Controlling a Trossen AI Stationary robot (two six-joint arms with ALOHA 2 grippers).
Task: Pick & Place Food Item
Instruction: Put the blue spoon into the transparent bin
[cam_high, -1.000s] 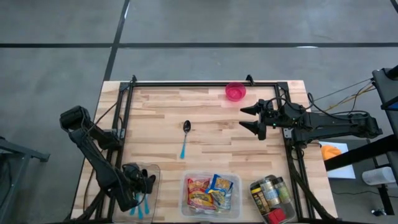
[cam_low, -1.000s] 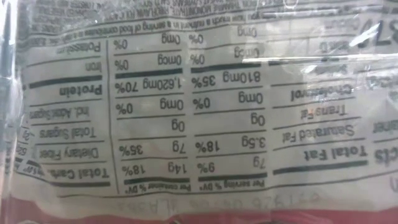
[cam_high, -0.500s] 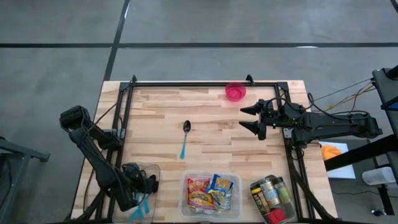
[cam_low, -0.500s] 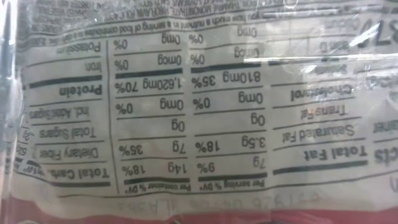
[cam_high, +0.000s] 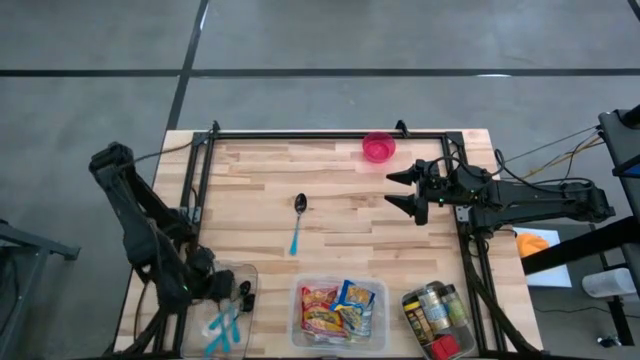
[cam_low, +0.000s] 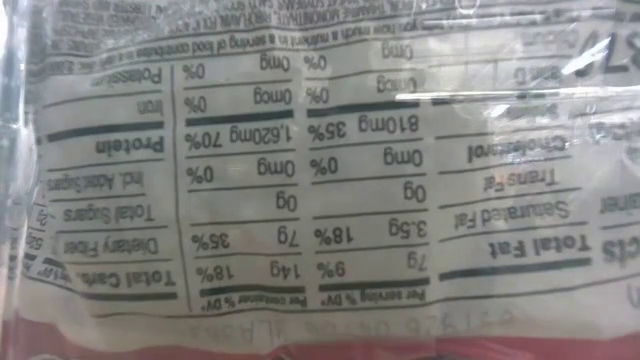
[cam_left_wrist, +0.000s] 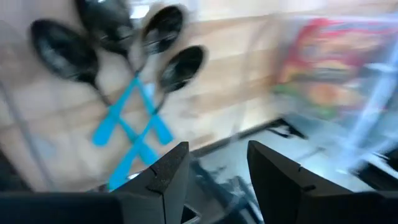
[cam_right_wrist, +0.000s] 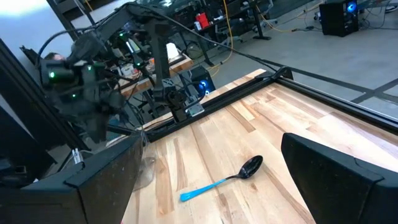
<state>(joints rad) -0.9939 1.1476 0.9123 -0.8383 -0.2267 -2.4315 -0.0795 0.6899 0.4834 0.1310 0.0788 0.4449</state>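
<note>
The food items are colourful packets (cam_high: 338, 308) lying in a clear tub (cam_high: 300, 335) at the table's near edge; the left wrist view shows them blurred (cam_left_wrist: 323, 68). My left gripper (cam_high: 242, 293) (cam_left_wrist: 217, 146) hangs open above a clear container (cam_high: 245, 270) at the near left. That container holds several spoons with blue handles (cam_high: 222, 330) (cam_left_wrist: 134, 112). My right gripper (cam_high: 390, 189) (cam_right_wrist: 212, 140) waits wide open and level over the table's right side, holding nothing.
A loose blue-handled spoon (cam_high: 297, 222) (cam_right_wrist: 224, 179) lies mid-table. A pink bowl (cam_high: 378, 147) stands at the far edge. A tub of jars (cam_high: 437, 320) sits at the near right. A packet's nutrition label (cam_low: 320, 180) fills the low view.
My left gripper has risen from inside the spoon container, the arm's elbow swinging up. The spoons in the container now show uncovered below it. My right arm has kept still.
</note>
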